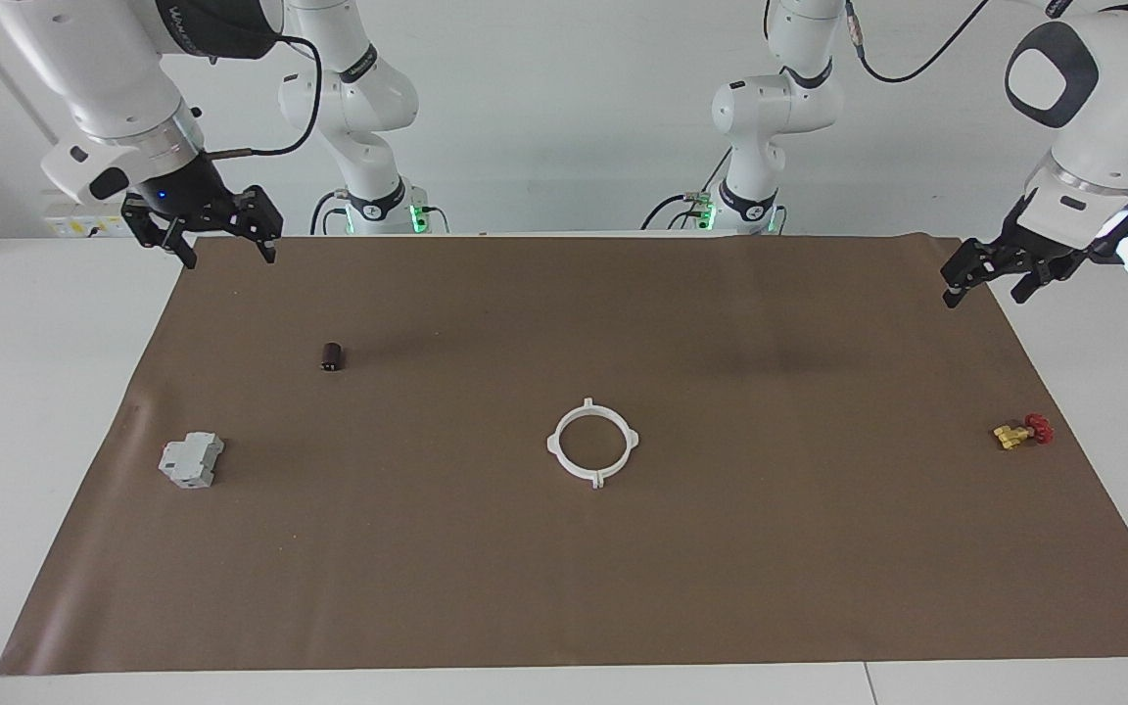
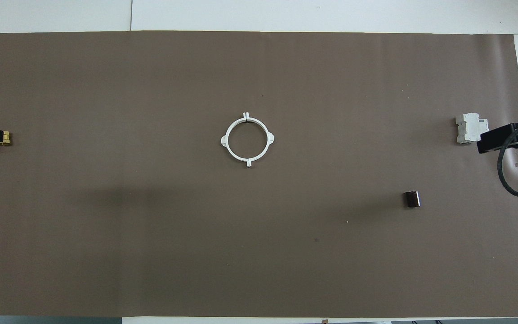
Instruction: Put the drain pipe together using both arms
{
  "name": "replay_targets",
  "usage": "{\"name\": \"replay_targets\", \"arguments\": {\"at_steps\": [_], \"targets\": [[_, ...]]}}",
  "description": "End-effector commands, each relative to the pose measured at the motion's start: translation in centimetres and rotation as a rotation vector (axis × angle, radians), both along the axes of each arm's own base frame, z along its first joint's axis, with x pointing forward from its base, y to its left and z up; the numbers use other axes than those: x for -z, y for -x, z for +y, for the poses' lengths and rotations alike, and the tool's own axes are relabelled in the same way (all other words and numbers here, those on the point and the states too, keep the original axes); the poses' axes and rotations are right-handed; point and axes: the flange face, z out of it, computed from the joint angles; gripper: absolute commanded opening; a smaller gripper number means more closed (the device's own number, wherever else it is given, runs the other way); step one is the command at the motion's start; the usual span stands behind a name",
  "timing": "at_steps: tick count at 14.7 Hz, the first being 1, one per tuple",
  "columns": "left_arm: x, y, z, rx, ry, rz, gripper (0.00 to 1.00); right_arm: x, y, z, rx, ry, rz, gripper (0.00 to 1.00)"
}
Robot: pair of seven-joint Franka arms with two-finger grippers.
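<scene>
While both tools hang raised, drain pipe ring [image 1: 592, 442] mid-mat, well apart.

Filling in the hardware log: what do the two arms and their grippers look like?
Both arms are glossy white with rounded jointed links, dark grey caps on the joints and black bands at some seams. Black cables loop along them. A silver ring joins each wrist to its hand. The right gripper and left gripper are black, angular, two-fingered. A small blue light shows on the right one. Green lights glow at both bases.
</scene>
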Motion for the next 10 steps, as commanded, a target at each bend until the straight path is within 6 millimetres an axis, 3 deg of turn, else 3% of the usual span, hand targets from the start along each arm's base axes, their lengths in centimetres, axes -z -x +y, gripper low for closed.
{"name": "replay_targets", "arguments": {"at_steps": [1,10], "targets": [[0.4,1.7,-0.1,0.0,0.022,0.016,1.0,-0.2,0.1,0.0,0.011,-0.004,-0.007,1.0],[-0.4,1.5,-1.7,-0.09,0.018,0.011,1.0,-0.2,0.1,-0.1,0.013,-0.002,-0.007,1.0]]}}
